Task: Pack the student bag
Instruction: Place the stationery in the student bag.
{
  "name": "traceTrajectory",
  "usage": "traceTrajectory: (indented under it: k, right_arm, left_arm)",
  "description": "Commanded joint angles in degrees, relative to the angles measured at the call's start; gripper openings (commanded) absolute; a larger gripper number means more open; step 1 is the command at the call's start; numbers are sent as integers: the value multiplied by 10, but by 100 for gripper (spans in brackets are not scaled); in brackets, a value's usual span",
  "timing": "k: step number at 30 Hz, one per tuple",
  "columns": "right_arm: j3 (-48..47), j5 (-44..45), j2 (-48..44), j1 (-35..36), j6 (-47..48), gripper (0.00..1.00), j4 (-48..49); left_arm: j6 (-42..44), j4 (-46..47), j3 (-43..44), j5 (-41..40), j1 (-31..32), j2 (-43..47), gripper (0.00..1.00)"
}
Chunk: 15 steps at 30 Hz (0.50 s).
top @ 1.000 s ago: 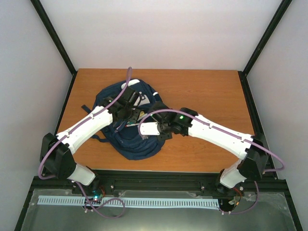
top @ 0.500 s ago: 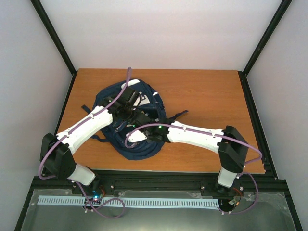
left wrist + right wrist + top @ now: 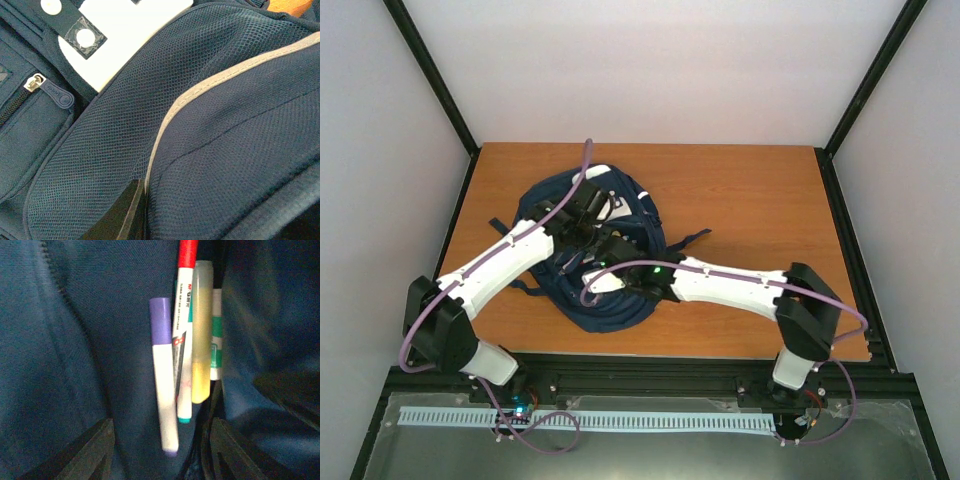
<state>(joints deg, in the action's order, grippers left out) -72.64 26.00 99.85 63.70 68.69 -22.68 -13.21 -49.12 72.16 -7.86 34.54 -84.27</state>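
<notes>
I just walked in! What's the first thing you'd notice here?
The big navy student bag sprawls left of centre on the wooden table. In the right wrist view, bright pens stand out against its dark fabric: a purple-capped marker, a red-capped marker and a yellow highlighter, just beyond the open right gripper.

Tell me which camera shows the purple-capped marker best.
Right wrist: the purple-capped marker shows at full length against the student bag, beside other pens. In top external it is hidden beneath the right arm; left wrist shows only bag mesh.
</notes>
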Motion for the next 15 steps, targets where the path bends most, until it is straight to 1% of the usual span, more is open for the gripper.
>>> traceTrajectory:
  k: [1, 3, 6, 9, 10, 12, 13, 15]
  right_arm:
    - [4, -90, -90, -17, -101, 55, -93]
    - [28, -151, -140, -42, -132, 58, -114]
    - [84, -245, -210, -104, -167, 64, -104]
    - [128, -332, -258, -200, -231, 71, -59]
    - [137, -381, -265, -238, -273, 73, -45]
    - [146, -444, -269, -301, -331, 77, -20]
    - [149, -460, -267, -327, -343, 79, -17]
    - [150, -443, -255, -339, -359, 80, -22]
  left_arm:
    - [-8, 14, 25, 9, 0, -7, 17]
    - [-12, 15, 24, 5, 0, -14, 17]
    - [-15, 12, 24, -14, 0, -32, 17]
    - [-15, 10, 27, -21, 0, -49, 17]
    - [-16, 11, 27, -20, 0, -55, 17]
    - [-16, 15, 26, -2, 0, -66, 16]
    - [-16, 15, 26, 11, 1, -73, 15]
    - [-21, 11, 28, 18, 11, -88, 15]
